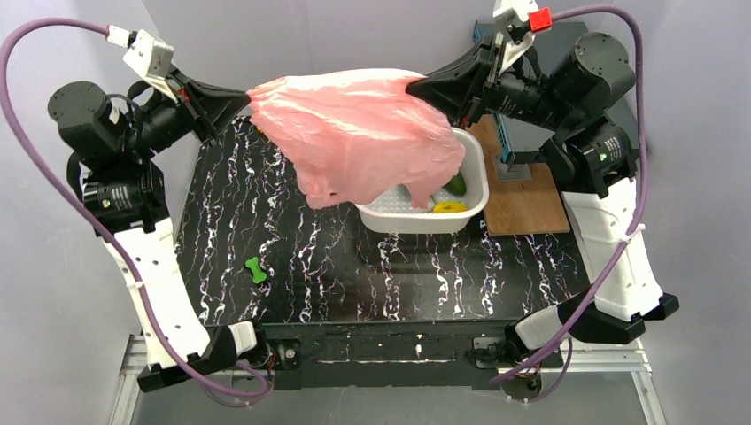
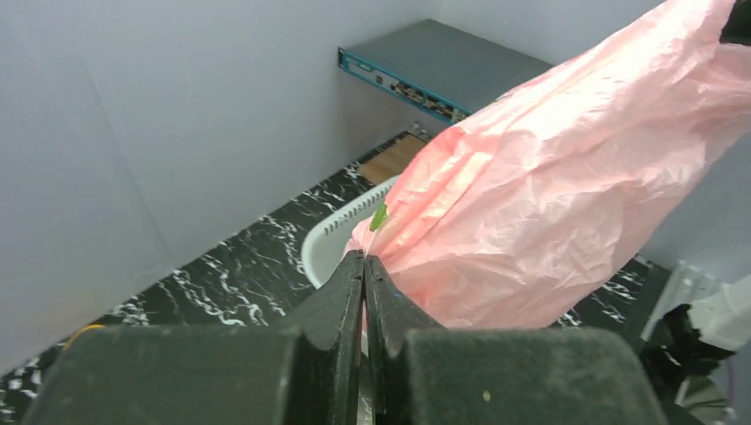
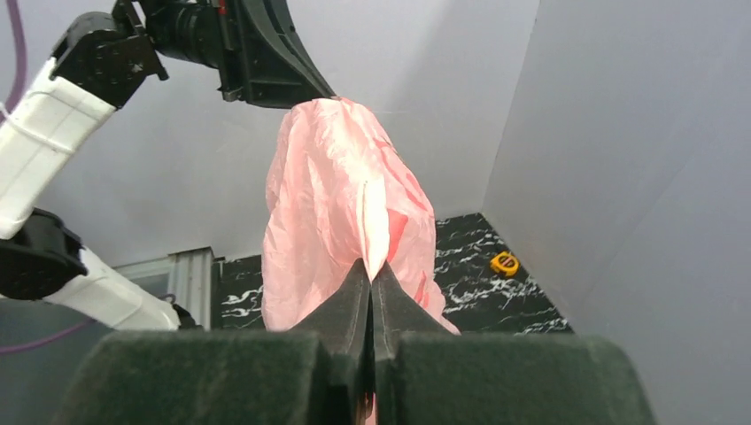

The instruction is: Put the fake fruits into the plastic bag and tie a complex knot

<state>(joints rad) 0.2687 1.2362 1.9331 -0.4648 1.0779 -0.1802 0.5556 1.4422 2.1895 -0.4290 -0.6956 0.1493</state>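
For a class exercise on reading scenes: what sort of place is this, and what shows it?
Most likely a robot lab test cell, not a home: plain grey walls box in a black marbled table, and the left gripper and right gripper hold a pink bag above a white basket.

The table [image 1: 354, 274] had a black top veined with white marbling. A white perforated basket [image 1: 416, 221] stood on it towards the far right, and just beside the basket's right end lay a flat wooden board [image 1: 527, 204] at the table's right edge. A tiny bright green bone-shaped toy [image 1: 257, 270] lay well apart from both, near the left front, and a small yellow round object [image 3: 505, 263] sat close to the far wall.
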